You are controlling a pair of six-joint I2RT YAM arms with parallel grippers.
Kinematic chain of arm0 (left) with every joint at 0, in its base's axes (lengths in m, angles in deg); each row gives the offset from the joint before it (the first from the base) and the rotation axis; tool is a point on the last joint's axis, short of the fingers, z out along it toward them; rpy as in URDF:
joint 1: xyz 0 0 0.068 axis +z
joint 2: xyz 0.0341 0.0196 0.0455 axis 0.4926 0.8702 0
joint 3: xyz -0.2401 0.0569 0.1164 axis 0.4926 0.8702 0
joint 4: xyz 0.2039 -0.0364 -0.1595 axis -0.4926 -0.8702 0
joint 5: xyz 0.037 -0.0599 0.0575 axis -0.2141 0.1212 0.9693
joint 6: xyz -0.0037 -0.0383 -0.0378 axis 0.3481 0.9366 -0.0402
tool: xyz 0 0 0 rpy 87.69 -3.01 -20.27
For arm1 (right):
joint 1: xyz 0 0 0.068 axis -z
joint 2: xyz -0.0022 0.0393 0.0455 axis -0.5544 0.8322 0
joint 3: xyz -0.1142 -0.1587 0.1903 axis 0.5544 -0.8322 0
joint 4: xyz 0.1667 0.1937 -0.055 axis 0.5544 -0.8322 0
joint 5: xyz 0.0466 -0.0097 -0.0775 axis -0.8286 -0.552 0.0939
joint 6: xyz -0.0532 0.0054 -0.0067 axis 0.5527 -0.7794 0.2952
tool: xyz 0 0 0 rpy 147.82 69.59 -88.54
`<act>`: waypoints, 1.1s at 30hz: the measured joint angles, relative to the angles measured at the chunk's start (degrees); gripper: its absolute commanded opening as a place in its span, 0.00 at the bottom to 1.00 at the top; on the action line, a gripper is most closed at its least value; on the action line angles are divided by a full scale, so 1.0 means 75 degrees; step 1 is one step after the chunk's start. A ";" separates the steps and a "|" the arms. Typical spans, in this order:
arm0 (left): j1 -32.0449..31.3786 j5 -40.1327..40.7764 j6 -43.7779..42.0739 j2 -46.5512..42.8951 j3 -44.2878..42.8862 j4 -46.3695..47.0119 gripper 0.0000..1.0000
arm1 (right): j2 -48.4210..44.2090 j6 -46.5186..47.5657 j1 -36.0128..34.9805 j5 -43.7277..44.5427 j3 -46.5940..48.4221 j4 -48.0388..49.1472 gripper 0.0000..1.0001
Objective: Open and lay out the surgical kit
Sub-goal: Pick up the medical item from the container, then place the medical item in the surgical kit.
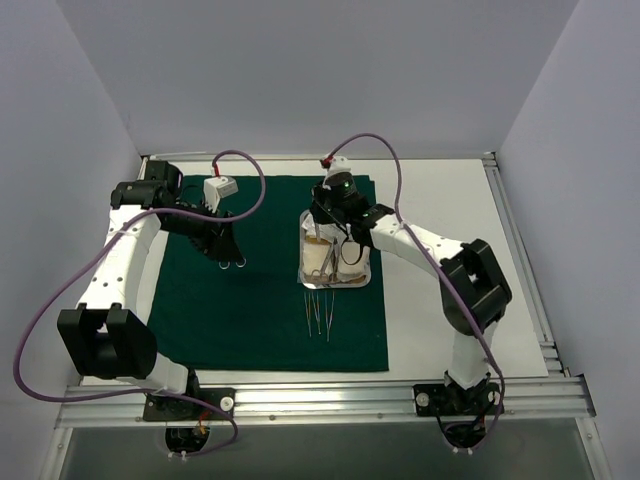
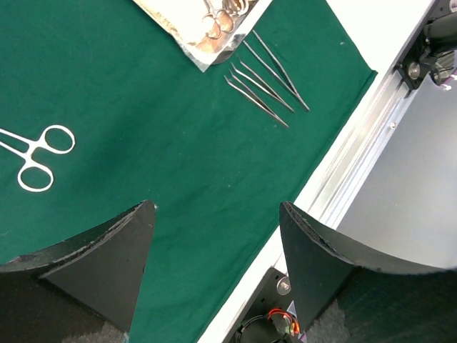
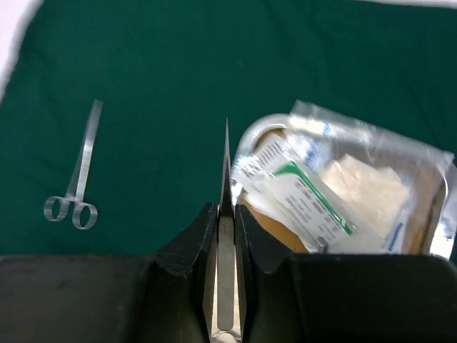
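My right claw [image 3: 226,214] is pinched narrow on one pair of thin tweezers [image 3: 226,161]; the blades run straight out between my fingers, tip toward 12 o'clock in the wrist view, above the green cloth [image 1: 250,320]; at 3 o'clock of that tip sits the steel tray [image 1: 335,284], with clear packets [image 3: 307,193] and a white gauze pad [image 3: 364,186] piled inside it; seen from above, this claw hangs over the tray's 11 o'clock corner.

My left claw [image 2: 218,236] stands wide and holds nothing; it hovers over the cloth at 9 o'clock of the tray, well apart from it; a ring-handled clamp [image 2: 32,153] lies flat on the cloth near this claw, at 10 o'clock in its wrist view.

The laid-out tweezers [image 1: 318,312] lie side by side on the cloth at 6 o'clock of the tray, just beside its edge; ring handles of more clamps show inside the tray; the cloth is spread flat on the white counter [image 1: 450,190], which shows bare at 3 o'clock of it.
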 measured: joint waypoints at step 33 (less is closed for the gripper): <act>-0.0697 -0.3620 -0.1810 -0.0475 -0.2451 -0.0562 0.48 | -0.2906 -0.0076 -0.1711 -0.3681 -0.1376 0.6347 0.00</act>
